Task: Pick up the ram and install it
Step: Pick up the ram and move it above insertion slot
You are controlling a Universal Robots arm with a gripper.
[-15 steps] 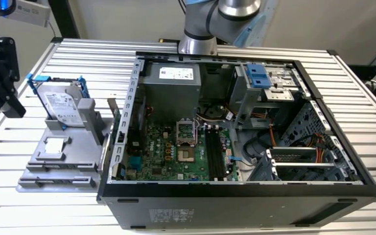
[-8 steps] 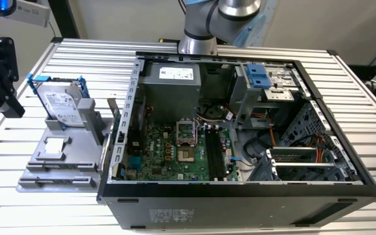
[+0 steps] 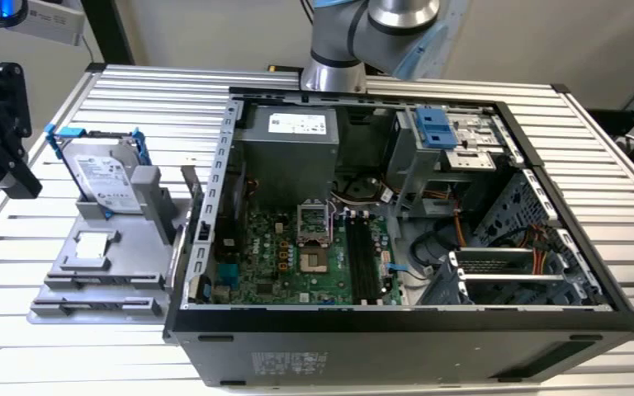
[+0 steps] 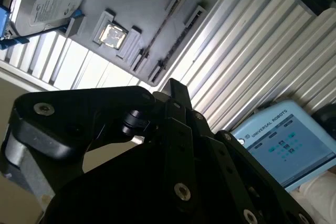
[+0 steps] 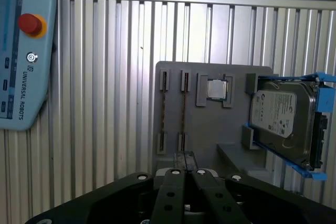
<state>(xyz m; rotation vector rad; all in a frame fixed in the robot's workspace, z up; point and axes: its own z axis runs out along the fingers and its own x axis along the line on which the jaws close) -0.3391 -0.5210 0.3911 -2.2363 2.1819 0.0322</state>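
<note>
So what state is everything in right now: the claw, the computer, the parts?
Claw: shut, empty.
Ram: two sticks on edge in the holder.
Case: side open.
Slots: empty.
Hard drive: upright in the holder.

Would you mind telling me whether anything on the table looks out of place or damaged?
Nothing stands out: both ram sticks sit straight in the grey holder slots, the hard drive rests in its cradle, and the open computer case looks intact.
</note>
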